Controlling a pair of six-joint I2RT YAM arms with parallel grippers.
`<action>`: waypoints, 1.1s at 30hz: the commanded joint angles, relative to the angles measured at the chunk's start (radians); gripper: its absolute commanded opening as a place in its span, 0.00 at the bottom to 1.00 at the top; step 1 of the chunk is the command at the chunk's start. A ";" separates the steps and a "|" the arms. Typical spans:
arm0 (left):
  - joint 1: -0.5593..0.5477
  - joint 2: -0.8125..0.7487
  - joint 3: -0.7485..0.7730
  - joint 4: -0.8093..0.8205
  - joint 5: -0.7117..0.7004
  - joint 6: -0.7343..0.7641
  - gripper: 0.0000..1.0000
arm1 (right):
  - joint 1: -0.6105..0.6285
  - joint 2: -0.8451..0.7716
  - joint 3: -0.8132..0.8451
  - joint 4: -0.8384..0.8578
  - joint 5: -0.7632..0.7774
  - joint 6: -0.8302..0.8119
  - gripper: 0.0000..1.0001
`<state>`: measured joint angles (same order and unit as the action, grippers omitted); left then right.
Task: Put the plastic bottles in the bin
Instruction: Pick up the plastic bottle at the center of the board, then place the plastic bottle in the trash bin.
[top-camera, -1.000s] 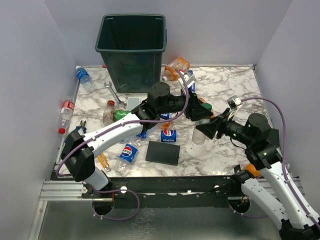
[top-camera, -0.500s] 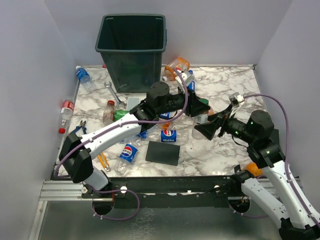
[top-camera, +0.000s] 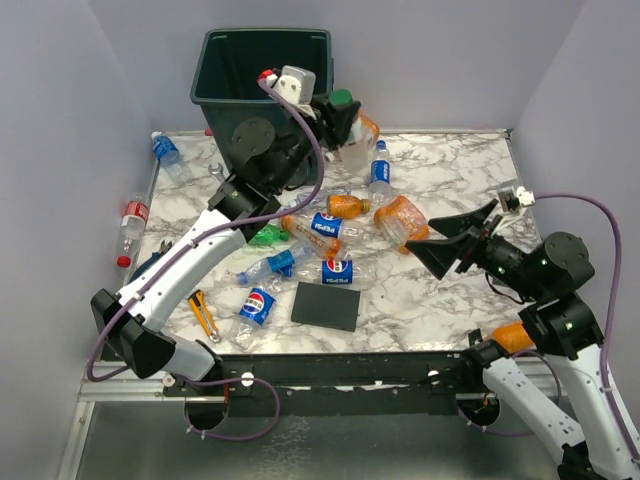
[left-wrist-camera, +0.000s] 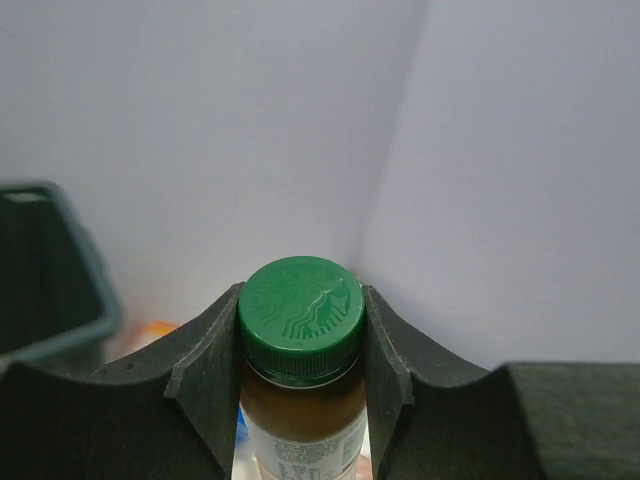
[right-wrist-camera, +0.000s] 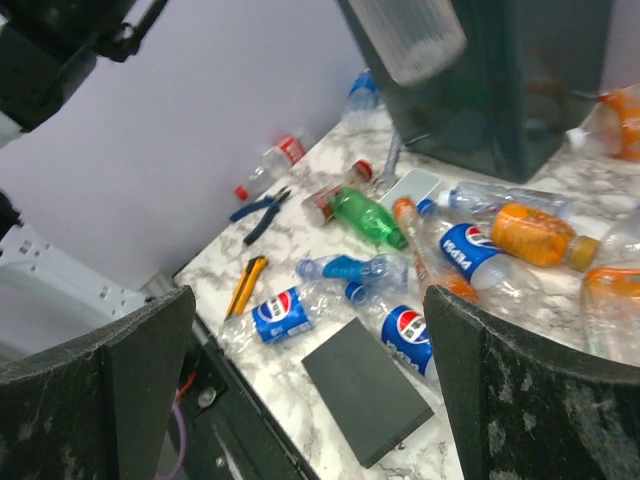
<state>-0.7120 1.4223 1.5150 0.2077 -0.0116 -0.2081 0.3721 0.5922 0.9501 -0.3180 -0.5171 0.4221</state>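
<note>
My left gripper (top-camera: 341, 108) is raised beside the right rim of the dark green bin (top-camera: 262, 95) and is shut on a green-capped plastic bottle (left-wrist-camera: 301, 320), gripped at its neck. The bottle's clear body (top-camera: 352, 152) hangs below the jaws, just outside the bin wall. My right gripper (top-camera: 455, 242) hovers open over the table's right side with nothing in it. Several plastic bottles lie on the marble: Pepsi ones (top-camera: 325, 228) (top-camera: 257, 303), orange ones (top-camera: 402, 218) and a green one (right-wrist-camera: 365, 215). The bin's inside is hidden.
A flat black plate (top-camera: 326, 305) lies near the front edge. A wrench (top-camera: 225, 185), blue-handled pliers (right-wrist-camera: 262, 212) and a yellow cutter (top-camera: 203, 315) lie on the left. More bottles (top-camera: 130, 225) (top-camera: 165, 150) rest by the left wall.
My left arm has lifted the green-capped bottle from the middle of the table up to the bin's right rim. The right gripper has opened wide and drawn back to the right.
</note>
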 joint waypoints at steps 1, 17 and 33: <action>0.050 -0.018 0.091 0.078 -0.287 0.241 0.00 | 0.003 -0.097 -0.067 -0.002 0.213 0.057 1.00; 0.310 0.431 0.513 0.295 -0.369 0.235 0.00 | 0.003 -0.166 -0.321 0.101 0.340 0.214 1.00; 0.329 0.593 0.633 0.157 -0.273 0.119 0.88 | 0.003 -0.117 -0.307 0.053 0.456 0.172 1.00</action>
<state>-0.3862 2.0575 2.0872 0.3511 -0.2958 -0.0666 0.3721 0.4595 0.6140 -0.2337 -0.1188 0.6262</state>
